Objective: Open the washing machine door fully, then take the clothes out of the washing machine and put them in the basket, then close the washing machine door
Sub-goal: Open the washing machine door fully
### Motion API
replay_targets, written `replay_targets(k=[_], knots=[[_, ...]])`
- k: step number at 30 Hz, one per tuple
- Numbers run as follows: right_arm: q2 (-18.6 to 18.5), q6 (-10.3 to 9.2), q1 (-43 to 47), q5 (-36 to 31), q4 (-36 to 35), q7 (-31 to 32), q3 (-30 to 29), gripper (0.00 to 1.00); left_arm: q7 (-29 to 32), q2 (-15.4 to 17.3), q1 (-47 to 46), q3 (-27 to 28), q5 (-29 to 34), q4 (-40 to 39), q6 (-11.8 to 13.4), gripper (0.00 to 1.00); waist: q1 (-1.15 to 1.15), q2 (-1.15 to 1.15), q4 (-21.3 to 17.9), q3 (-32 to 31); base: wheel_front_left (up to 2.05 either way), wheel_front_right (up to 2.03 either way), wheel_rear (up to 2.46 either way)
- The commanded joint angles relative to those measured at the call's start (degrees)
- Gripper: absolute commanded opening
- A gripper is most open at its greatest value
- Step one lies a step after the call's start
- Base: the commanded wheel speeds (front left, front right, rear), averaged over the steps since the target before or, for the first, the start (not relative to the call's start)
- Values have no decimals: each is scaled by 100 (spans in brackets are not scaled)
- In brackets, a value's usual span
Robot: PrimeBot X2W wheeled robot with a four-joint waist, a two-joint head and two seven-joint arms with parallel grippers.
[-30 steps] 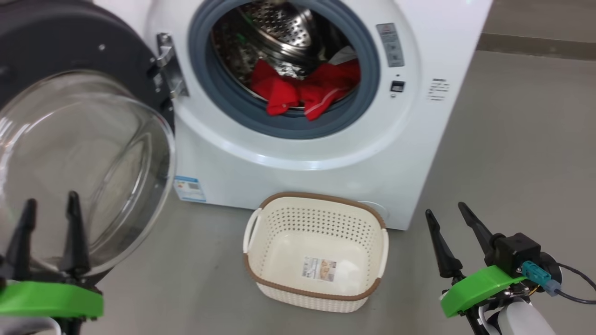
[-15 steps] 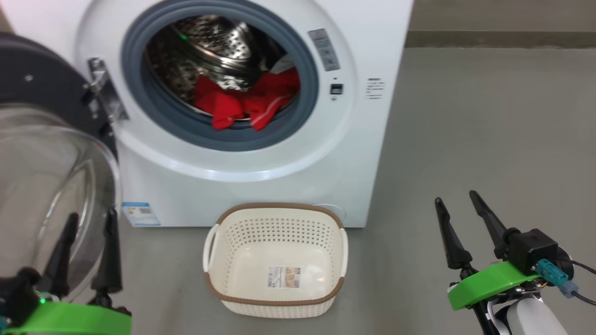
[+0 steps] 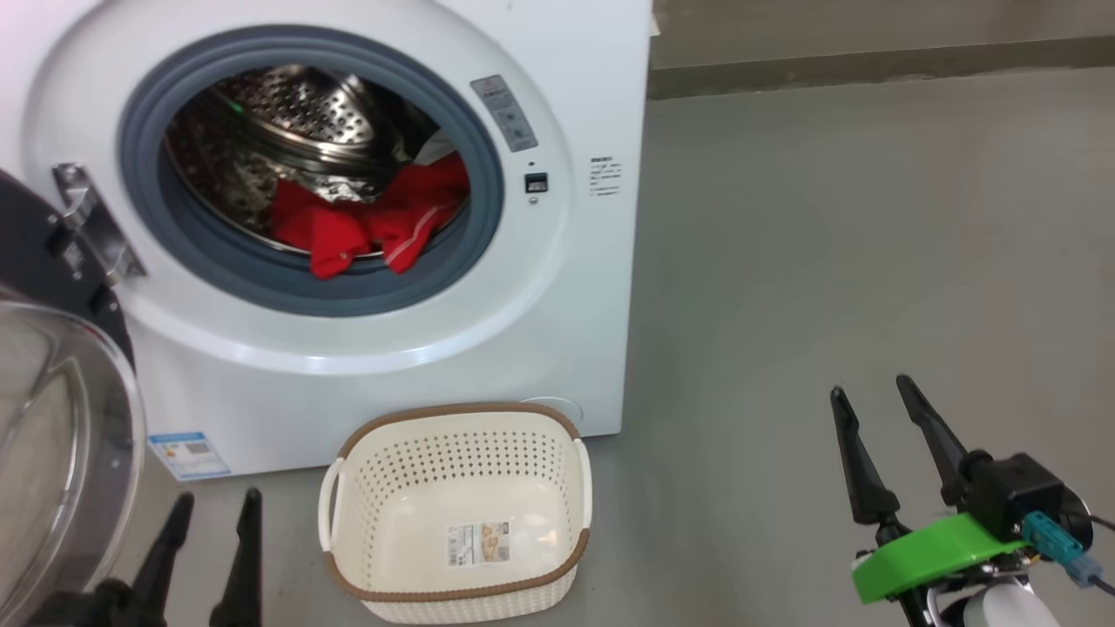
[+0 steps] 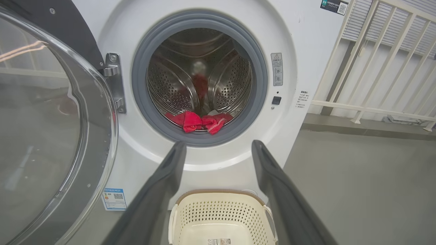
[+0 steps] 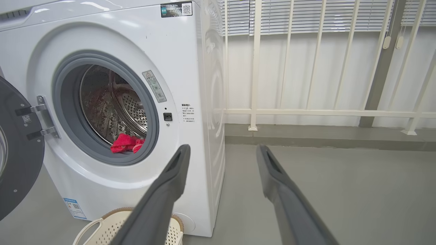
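Warning triangle (image 4: pixel 276 56) on grey label (image 4: pixel 277 71) of washing machine (image 4: pixel 306 51); lettering illegible.

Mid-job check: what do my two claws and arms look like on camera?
Right claw: two long, dark, tapering fingers on a bright green plastic bracket, beside a black boxy block, a teal connector with a thin black cable, and a pale white forearm below. Left claw: the same dark pointed fingers; close up they look grey and grooved.

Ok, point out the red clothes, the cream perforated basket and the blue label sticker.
Red fabric clothes (image 3: pixel 322 235), head view, front fold.
Cream perforated plastic basket (image 3: pixel 453 461), head view, perforated far wall.
Small blue label sticker (image 3: pixel 189 455), head view, its middle.
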Motion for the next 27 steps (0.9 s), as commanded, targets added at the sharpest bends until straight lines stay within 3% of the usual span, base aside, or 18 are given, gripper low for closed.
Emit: replay_targets(k=[1,6,23,27], knots=[[0,36,-19,-27,-158,-37,102,100,-63,98,-88,192,67,-65,8,100,0,0,-99,-47,0,0,0],[0,36,157,-37,-224,-37,40,100,-128,47,121,238,169,110,36,100,0,0,-215,-95,0,0,0],[0,36,518,-202,-334,-37,-86,100,-170,-429,615,734,229,-64,-394,100,0,0,-272,-269,0,0,0],[0,36,531,-206,-330,-37,-89,100,-170,-439,660,724,375,34,-356,100,0,0,-259,-285,0,0,0]])
